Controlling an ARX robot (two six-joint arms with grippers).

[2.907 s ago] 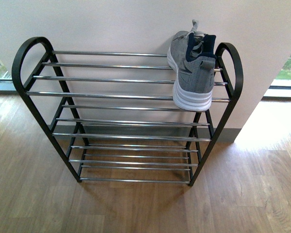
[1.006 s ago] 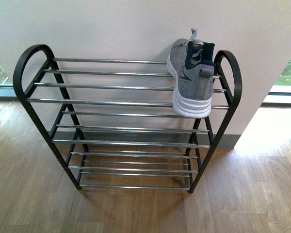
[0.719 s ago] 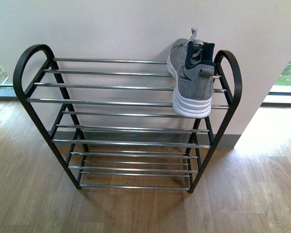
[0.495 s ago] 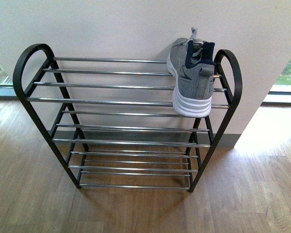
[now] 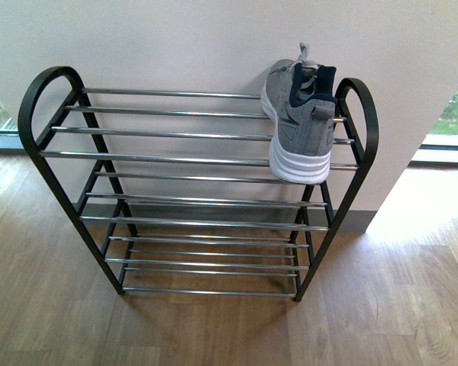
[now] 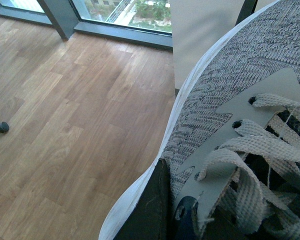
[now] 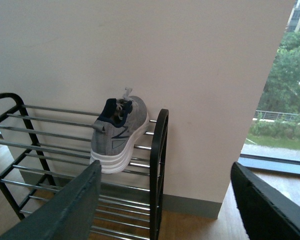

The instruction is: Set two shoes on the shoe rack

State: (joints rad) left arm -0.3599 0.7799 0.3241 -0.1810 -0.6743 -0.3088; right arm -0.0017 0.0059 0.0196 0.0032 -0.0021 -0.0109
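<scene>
Holding one grey knit sneaker w/ thick white sole [image 6: 240, 100] above wood floor [image 6: 65, 100] | L gripper [image 6: 162, 200] was clamped by its laces; R gripper [image 7: 166, 170] gaped wide, empty | matching grey sneaker [image 5: 299, 122] sat on top tier, R end of black-framed chrome-bar shoe rack [image 5: 160, 158] | judged light, soft upper, stiff sole; collar hold looked best

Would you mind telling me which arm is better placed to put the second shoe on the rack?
Left. The left tool holds the second shoe, while the right tool is open and empty, facing the rack with the first shoe on top.
</scene>
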